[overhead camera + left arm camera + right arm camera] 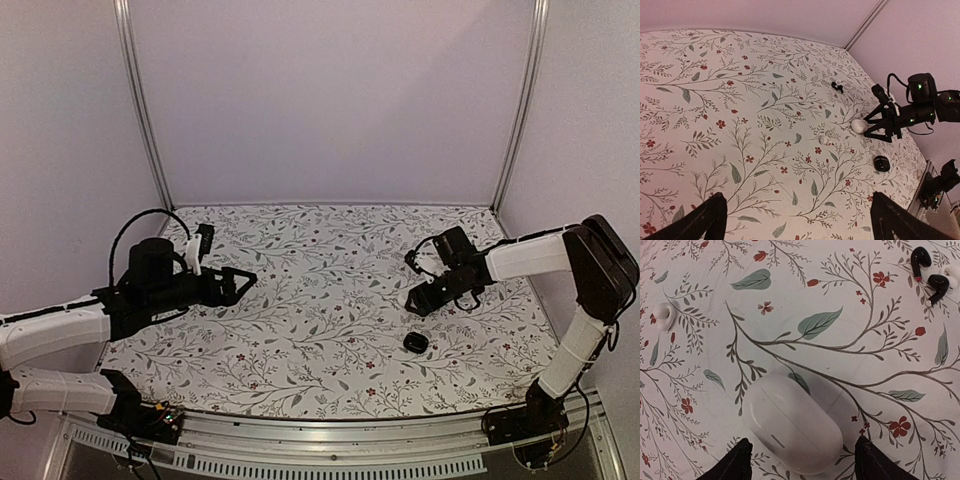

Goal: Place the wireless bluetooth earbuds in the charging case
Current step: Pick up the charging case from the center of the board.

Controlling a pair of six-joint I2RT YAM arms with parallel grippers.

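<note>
A white pebble-shaped case (790, 430) lies shut on the floral table, between the fingers of my right gripper (802, 440). The jaws stand open, with a small gap on each side of the case. Two black earbuds (929, 272) lie side by side farther off, and the left wrist view shows the same black earbuds (837, 86) beyond the white case (858, 125). A black rounded case (416, 343) sits nearer the front edge, below the right gripper (420, 300). My left gripper (246, 279) hovers wide open over the left side, holding nothing.
A single white earbud (665, 316) lies on the cloth left of the white case, and another white piece (953, 274) shows beside the black earbuds. White walls and metal posts (140, 100) close in the back and sides.
</note>
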